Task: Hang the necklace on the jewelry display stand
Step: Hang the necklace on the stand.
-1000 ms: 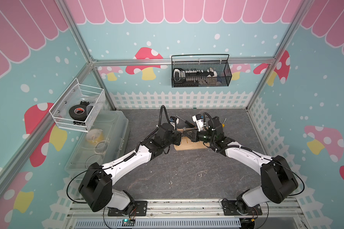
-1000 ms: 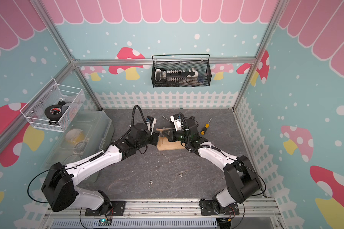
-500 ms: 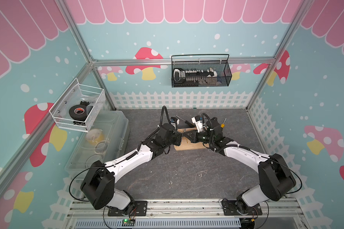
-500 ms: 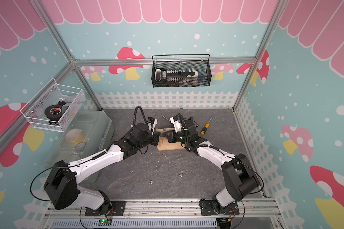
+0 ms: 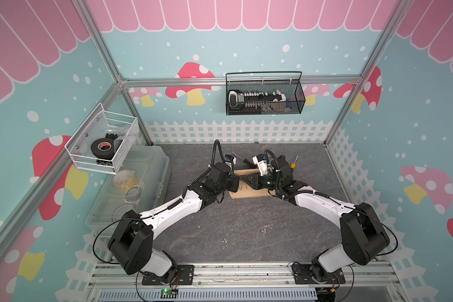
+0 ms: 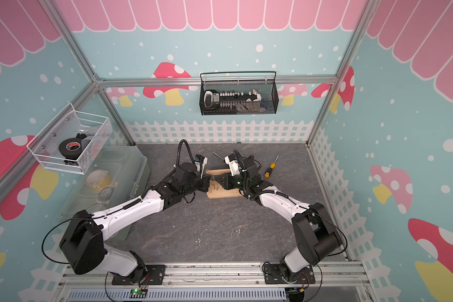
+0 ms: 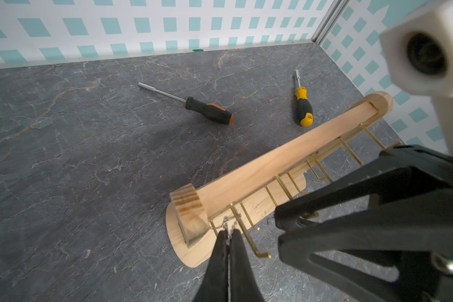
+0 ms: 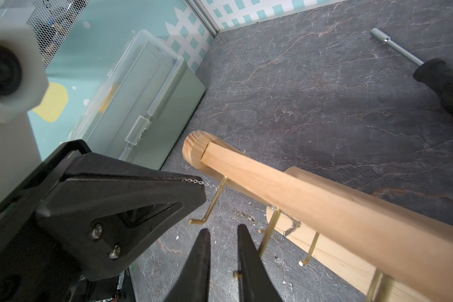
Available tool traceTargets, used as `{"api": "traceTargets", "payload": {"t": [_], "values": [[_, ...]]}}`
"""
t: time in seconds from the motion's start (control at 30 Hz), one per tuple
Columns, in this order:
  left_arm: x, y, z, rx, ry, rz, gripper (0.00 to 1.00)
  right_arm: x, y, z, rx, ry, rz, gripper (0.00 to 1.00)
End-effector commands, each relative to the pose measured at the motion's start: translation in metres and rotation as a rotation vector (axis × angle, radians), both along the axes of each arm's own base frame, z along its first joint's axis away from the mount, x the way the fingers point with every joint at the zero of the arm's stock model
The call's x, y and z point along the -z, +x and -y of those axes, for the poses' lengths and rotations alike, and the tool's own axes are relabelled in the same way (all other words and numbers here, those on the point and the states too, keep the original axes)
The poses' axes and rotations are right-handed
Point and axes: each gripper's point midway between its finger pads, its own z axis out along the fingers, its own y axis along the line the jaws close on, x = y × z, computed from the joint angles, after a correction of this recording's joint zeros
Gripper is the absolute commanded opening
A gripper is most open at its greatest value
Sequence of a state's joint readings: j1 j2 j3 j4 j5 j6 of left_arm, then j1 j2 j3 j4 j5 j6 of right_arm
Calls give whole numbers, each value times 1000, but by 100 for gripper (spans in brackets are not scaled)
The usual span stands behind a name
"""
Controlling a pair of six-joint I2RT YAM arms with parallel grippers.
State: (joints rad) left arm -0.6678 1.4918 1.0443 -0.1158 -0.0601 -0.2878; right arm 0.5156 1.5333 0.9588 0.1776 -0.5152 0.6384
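Note:
The jewelry display stand (image 5: 249, 193) (image 6: 221, 194) is a light-wood rack with gold pegs, standing mid-table between both arms. My left gripper (image 7: 229, 233) (image 5: 238, 181) is shut on the thin silver necklace (image 7: 230, 222) right at the pegs by the stand's end post. In the right wrist view the necklace (image 8: 194, 181) runs taut from the left fingertip to the first peg, and more of it hangs under the bar. My right gripper (image 8: 221, 230) (image 5: 246, 180) is slightly open just in front of the pegs, with nothing between its fingers.
Behind the stand lie an orange-and-black nut driver (image 7: 208, 112) and a yellow-and-black screwdriver (image 7: 304, 107). A clear plastic box (image 5: 131, 188) stands at the table's left. A white wire basket (image 5: 102, 143) and a black wire basket (image 5: 264, 96) hang on the walls.
The right gripper's jaws have parted a little. Both arms stay at the stand, almost unmoved, and the left keeps its hold on the necklace.

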Motion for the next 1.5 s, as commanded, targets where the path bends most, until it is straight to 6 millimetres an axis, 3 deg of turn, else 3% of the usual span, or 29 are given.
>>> {"api": "traceTargets", "payload": {"t": [0.0,0.37,0.53,0.73,0.87,1.0,1.13,1.27,1.47], "values": [[-8,7,1,-11,-8,15,0,-17,-2,1,-9,-8,43,20],[-9,4,1,4,2,11,0,3,-14,25,28,-140,126,25],[-7,5,5,17,-6,0,0,-11,-14,19,8,-98,166,34],[-11,6,14,42,-32,-5,0,-44,-13,0,-67,-7,212,38],[-14,6,16,49,-39,-4,0,-66,-16,-2,-89,29,247,41],[-17,4,17,61,-49,-5,0,-74,-23,1,-92,32,253,46],[-14,3,17,63,-45,-11,0,-57,-20,5,-74,-28,215,46],[-9,2,15,58,-39,-19,0,-33,-18,-3,-117,-32,164,45],[-8,-1,12,57,-28,-20,0,-18,-23,-6,-173,-83,117,52]]}}
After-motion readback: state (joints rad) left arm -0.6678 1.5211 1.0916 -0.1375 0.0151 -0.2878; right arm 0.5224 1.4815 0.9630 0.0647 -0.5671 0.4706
